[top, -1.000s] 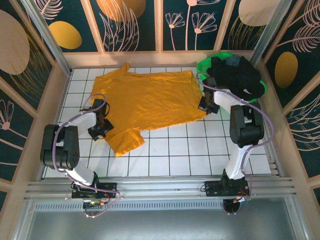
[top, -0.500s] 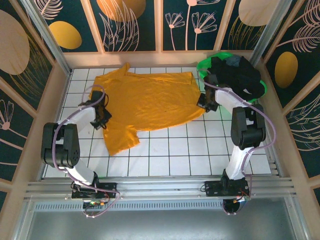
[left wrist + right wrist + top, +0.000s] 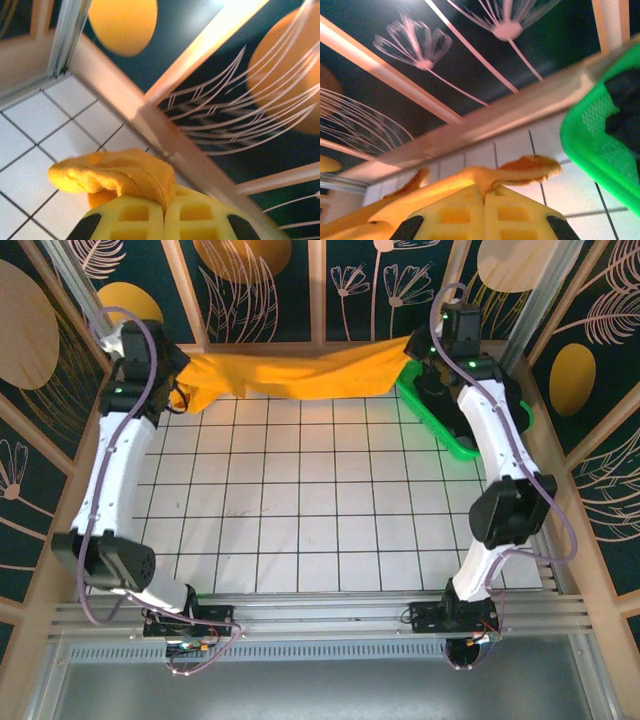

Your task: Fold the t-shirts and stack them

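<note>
The mustard-orange t-shirt [image 3: 300, 375] is held up as a long, bunched band across the far side of the white gridded worktop [image 3: 300, 500], one end in each hand, sagging slightly in the middle. The left hand [image 3: 172, 388] is raised at the far left corner, clenched on the shirt's left end; in the left wrist view its yellow fingers [image 3: 130, 215] are pressed together with a rumpled fold of orange cloth pinched between them and spilling out above the tiles. The right hand [image 3: 415, 352] is raised at the far right, grasping the other end; its yellow fingers [image 3: 520, 215] meet on the cloth, a frayed-looking corner poking out toward the green basket [image 3: 590, 135]. The basket stands at the far right corner of the worktop, just beside the right arm; dark t-shirts [image 3: 437, 390] lie piled inside it.
</note>
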You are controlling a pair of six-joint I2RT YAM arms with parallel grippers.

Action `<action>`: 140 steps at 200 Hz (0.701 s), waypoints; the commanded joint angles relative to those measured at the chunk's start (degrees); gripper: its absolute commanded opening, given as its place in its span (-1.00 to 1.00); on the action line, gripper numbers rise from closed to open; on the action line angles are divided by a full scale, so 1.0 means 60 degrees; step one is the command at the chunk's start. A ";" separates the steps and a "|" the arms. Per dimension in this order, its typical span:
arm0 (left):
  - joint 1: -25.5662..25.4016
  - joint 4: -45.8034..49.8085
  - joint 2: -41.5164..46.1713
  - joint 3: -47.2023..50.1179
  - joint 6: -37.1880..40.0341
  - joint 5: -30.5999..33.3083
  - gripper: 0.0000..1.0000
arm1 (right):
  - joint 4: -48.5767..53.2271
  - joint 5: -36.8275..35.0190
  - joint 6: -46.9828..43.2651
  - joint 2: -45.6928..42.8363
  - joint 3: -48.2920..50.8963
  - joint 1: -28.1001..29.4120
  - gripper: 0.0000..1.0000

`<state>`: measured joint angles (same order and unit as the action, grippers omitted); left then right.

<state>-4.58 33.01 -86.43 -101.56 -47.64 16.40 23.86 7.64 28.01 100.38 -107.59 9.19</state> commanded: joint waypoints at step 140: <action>0.0905 0.1541 -0.2041 -0.4798 0.0103 -0.0644 -1.00 | -0.2554 0.2178 0.1312 -0.1330 0.0390 -0.0224 -1.00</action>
<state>-2.11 40.03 -93.60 -127.87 -46.19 18.06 8.97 16.51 33.87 87.53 -99.59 8.45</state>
